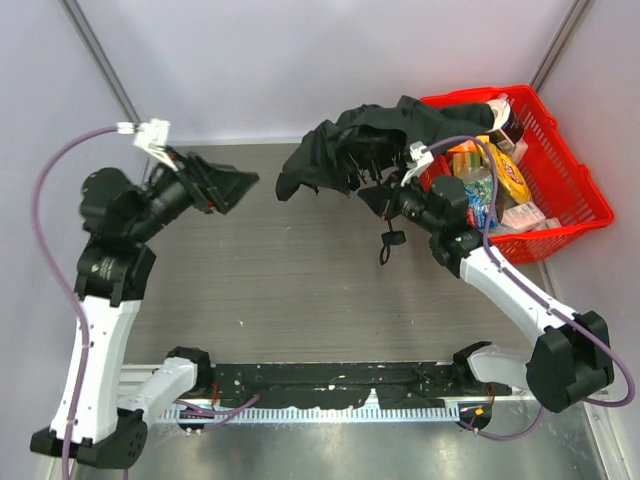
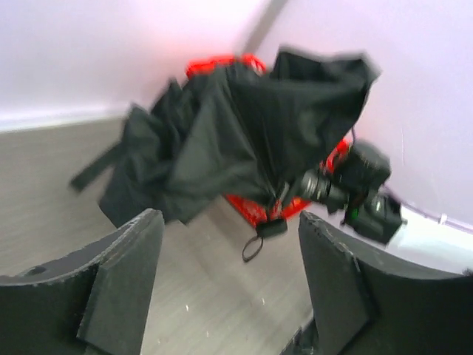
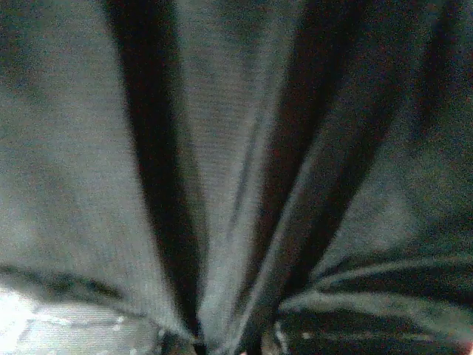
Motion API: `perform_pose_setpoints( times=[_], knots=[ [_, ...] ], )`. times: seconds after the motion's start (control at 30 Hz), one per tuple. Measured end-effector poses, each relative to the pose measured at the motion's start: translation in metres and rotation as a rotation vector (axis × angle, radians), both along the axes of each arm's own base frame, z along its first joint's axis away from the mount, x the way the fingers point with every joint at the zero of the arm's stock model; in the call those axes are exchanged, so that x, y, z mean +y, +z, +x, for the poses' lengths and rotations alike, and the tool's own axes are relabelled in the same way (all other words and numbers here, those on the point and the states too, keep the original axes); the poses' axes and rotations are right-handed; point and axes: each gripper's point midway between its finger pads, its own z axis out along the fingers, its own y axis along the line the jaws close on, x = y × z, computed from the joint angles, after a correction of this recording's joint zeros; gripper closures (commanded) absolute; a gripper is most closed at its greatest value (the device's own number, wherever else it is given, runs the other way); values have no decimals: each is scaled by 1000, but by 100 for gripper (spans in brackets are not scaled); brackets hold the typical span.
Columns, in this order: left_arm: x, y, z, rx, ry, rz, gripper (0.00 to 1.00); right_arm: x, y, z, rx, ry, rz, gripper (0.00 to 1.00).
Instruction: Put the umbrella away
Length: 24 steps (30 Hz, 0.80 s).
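The black umbrella (image 1: 350, 145) hangs bunched above the back of the table, its fabric reaching over the left rim of the red basket (image 1: 575, 190). My right gripper (image 1: 383, 198) is shut on it low down near the handle, and the wrist strap (image 1: 388, 240) dangles beneath. In the right wrist view, folds of the umbrella (image 3: 222, 170) fill the frame and hide the fingers. My left gripper (image 1: 243, 185) stands open and empty at the left, apart from the umbrella. The left wrist view looks between my left gripper's (image 2: 229, 296) fingers at the umbrella (image 2: 244, 133) farther off.
The red basket (image 2: 255, 208) stands at the back right corner and holds several packets and a jar. White walls close the back and both sides. A black rail (image 1: 330, 385) runs along the near edge between the arm bases.
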Motion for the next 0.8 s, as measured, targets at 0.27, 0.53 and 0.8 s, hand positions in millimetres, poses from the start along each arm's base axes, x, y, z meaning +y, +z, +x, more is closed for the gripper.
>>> perform_pose_setpoints(
  times=[0.27, 0.53, 0.8],
  knots=[
    [-52, -85, 24, 155, -204, 172, 21, 10, 35, -3, -1, 74, 52, 99],
    [-71, -95, 10, 100, -293, 259, 52, 16, 13, -10, 97, 130, 35, 99],
    [-87, -95, -1, -28, -190, 384, 100, 21, 5, -3, 189, 119, 60, 99]
  ],
)
